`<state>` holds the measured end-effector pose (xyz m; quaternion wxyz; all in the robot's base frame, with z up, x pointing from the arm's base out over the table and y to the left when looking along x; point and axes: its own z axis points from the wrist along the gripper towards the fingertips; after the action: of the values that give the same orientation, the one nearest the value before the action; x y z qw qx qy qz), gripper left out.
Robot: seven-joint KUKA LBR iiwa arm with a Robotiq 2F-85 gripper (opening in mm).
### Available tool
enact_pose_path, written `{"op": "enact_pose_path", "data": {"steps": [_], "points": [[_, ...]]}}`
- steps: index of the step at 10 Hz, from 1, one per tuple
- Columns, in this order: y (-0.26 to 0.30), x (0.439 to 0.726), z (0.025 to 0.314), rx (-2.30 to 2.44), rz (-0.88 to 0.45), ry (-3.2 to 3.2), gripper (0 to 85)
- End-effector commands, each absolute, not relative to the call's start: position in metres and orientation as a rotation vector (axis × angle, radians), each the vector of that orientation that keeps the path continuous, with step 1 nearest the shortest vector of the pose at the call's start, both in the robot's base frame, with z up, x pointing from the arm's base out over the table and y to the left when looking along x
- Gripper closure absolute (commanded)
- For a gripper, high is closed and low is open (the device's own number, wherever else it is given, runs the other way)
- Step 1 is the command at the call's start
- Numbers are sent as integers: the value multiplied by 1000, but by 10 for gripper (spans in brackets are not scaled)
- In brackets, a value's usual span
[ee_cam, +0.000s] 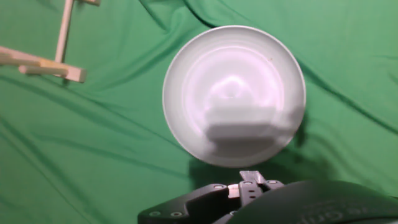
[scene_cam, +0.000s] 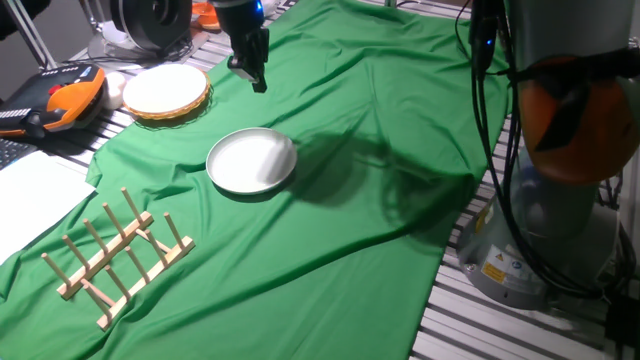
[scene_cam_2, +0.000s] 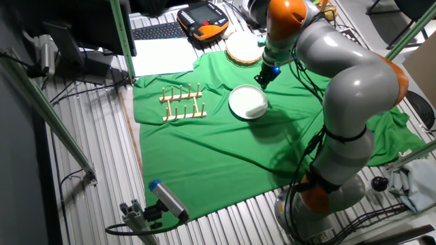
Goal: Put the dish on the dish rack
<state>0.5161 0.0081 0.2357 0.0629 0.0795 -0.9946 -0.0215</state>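
On the wrinkled green cloth [scene_cam: 380, 180] over the worktop: smooth white round dish [scene_cam: 251, 160], shallow, rim raised, lying flat. Well apart from it, pale wooden dish rack [scene_cam: 118, 255], thin upright pegs on two rails. Above the dish, dark tool [scene_cam: 250, 72], holding nothing; fingers shut.

The KUKA arm [scene_cam_2: 354, 102] is arching from its base at the table's edge, its grey and orange links bending over and reaching downward. The wrist is pointing the gripper [scene_cam: 256, 78] straight down, hanging in the air, its dark fingers [scene_cam: 260, 82] sitting close together, touching nothing.
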Motion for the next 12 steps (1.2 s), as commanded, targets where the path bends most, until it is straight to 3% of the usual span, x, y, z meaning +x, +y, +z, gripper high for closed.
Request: {"op": "enact_pose_path", "data": {"steps": [1, 2, 4, 5, 6, 12], "points": [[13, 518, 233, 221, -65, -2996, 850], [22, 521, 231, 191, -34, -2996, 850], [39, 526, 222, 130, -6, -3010, 510], [43, 530, 217, 135, 29, -3012, 510], [47, 534, 213, 121, 34, -3011, 340], [67, 560, 173, 87, 62, -3056, 340]]}}
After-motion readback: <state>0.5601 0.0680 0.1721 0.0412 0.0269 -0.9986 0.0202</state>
